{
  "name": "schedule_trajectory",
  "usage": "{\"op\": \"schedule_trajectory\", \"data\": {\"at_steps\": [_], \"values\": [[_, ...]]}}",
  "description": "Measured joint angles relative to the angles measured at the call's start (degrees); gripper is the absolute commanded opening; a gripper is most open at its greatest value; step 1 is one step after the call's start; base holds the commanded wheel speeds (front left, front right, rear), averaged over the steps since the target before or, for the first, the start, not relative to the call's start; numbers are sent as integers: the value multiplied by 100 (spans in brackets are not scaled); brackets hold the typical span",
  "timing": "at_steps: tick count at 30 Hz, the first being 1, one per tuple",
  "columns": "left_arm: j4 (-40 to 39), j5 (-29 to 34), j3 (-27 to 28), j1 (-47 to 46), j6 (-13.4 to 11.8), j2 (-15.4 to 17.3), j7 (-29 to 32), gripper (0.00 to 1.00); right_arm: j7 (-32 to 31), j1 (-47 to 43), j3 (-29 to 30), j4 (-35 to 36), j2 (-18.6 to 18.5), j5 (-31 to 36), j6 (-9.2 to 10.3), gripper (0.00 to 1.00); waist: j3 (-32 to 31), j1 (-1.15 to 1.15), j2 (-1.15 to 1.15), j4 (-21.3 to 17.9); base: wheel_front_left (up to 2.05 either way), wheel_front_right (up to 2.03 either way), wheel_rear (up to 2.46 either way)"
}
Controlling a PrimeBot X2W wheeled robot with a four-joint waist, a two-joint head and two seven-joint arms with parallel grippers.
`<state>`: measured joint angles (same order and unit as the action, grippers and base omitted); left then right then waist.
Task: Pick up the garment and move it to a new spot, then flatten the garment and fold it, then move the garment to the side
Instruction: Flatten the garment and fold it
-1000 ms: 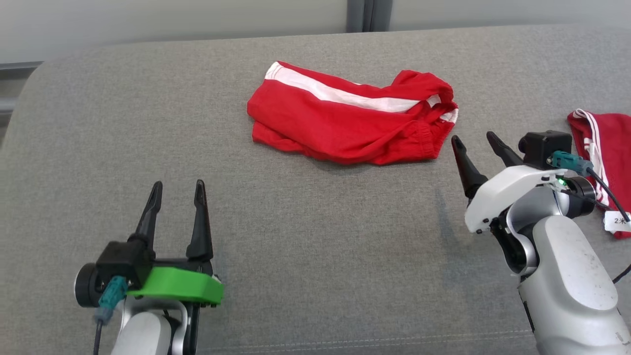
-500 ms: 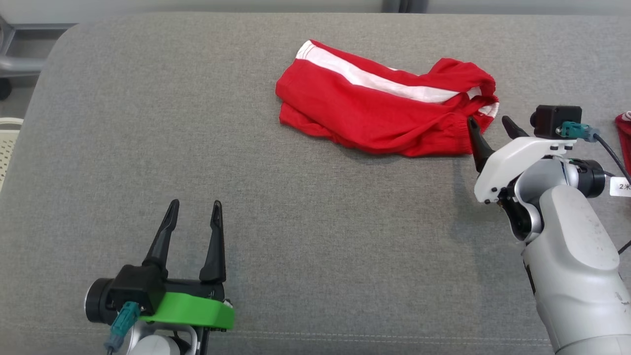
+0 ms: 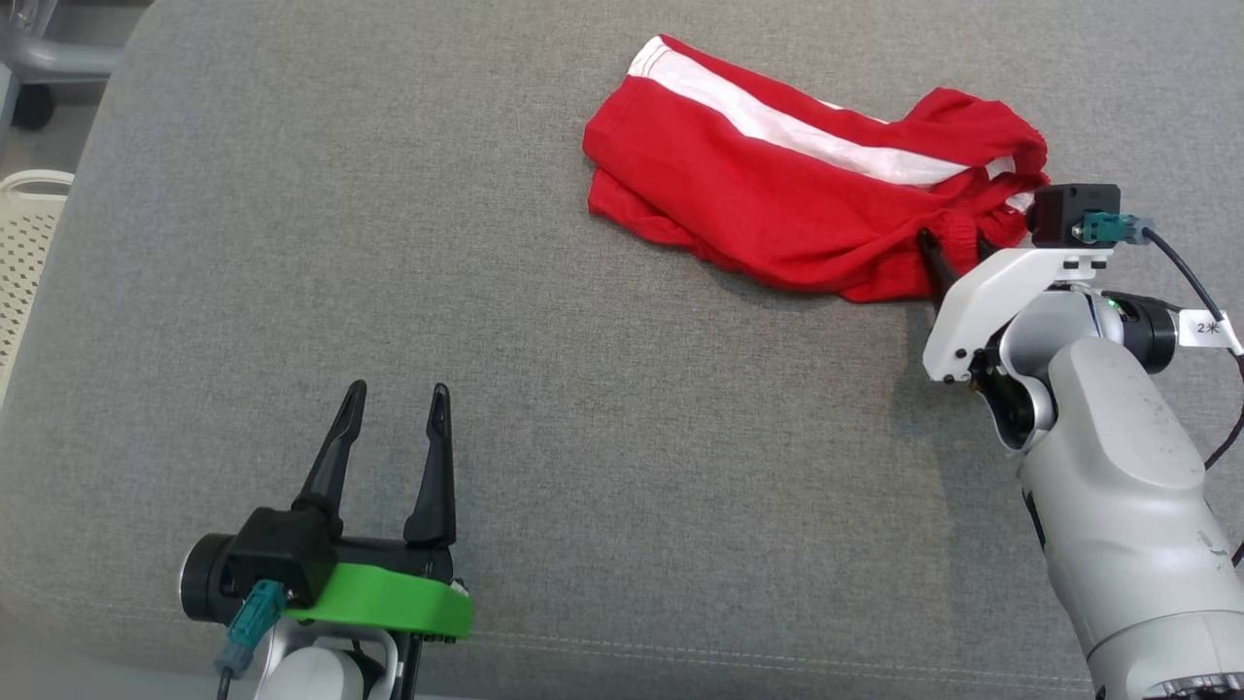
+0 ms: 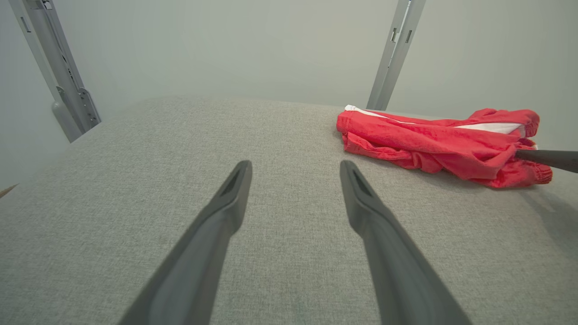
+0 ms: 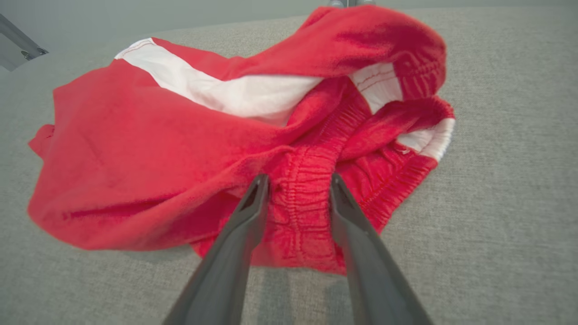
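Garment: lying crumpled on grey worktop.
Right jaws: straddling its waistband; clenching or not, cannot tell.
Left jaws: standing released, well apart from it.

Robotics lab or test room, not a home. Behind the grey fabric-covered bench, bare pale wall and slotted metal uprights; off the bench's left edge, a cream perforated basket and, half cut off, possibly a caster under a grey frame.
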<state>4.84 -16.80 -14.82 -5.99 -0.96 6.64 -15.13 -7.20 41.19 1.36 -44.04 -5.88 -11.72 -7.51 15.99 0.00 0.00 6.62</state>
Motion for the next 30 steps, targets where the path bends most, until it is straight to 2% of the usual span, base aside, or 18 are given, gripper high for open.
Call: {"op": "schedule_trajectory", "data": {"at_steps": [1,2,3,4,5,18,27,28,29,30], "values": [[20,0,1,-1,4,-2,0,100,5,15,-7,-43,8,-20,0,49,-3,0,0,-7,0,0,0],[30,0,4,-1,13,-3,0,100,11,18,-30,-74,12,-25,1,49,-7,0,0,-16,0,0,0],[34,0,8,-1,19,-8,0,100,35,18,-49,-104,14,-27,0,37,-12,0,0,-26,0,0,0],[43,0,13,-1,21,-10,0,100,58,18,-75,-126,15,-45,0,16,-17,0,0,-38,0,0,0],[56,0,18,-1,21,-12,0,100,77,16,-111,-146,16,-74,0,0,-25,0,0,-51,0,0,0],[121,-14,42,60,37,-21,0,100,525,-669,-555,208,-140,-301,0,0,-258,0,0,-309,0,0,0],[132,-30,29,64,12,-3,0,100,617,-1220,-311,465,-181,-256,0,0,-371,0,0,-450,0,0,0],[135,-35,26,64,11,0,0,100,576,-1254,-288,463,-169,-225,0,55,-380,0,0,-452,0,0,0],[136,-47,26,64,10,5,0,100,567,-1281,-263,458,-163,-191,0,100,-390,0,0,-453,0,0,0],[136,-49,27,64,2,14,0,100,553,-1290,-223,459,-151,-167,0,100,-398,0,0,-454,0,0,0]]}}
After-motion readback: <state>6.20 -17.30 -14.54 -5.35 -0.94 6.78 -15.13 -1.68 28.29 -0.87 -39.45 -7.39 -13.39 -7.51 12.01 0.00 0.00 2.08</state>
